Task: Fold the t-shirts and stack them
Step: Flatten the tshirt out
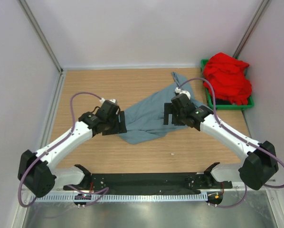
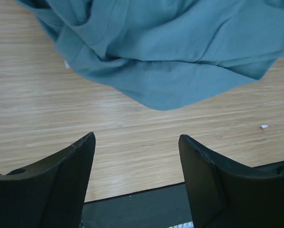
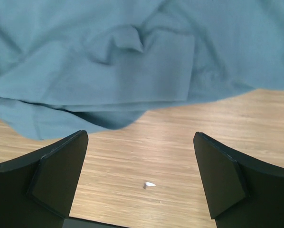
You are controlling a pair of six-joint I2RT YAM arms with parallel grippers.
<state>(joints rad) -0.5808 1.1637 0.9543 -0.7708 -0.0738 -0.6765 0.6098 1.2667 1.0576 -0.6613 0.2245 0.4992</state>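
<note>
The grey-blue t-shirt (image 1: 146,116) lies crumpled in the middle of the wooden table, one end trailing toward the back. The red t-shirt (image 1: 227,78) is bunched in a green bin at the back right. My left gripper (image 1: 119,122) is open and empty, at the shirt's left edge. In the left wrist view the shirt (image 2: 170,57) lies just beyond the gripper (image 2: 137,142), with bare wood between the jaws. My right gripper (image 1: 169,114) is open and empty over the shirt's right side. In the right wrist view the shirt's edge (image 3: 132,61) lies ahead of the gripper (image 3: 141,137).
The green bin (image 1: 246,105) stands against the right wall. A small white scrap (image 3: 149,184) lies on the wood near the front of the shirt. A black mounting bar (image 1: 146,183) runs along the table's near edge. White walls enclose three sides.
</note>
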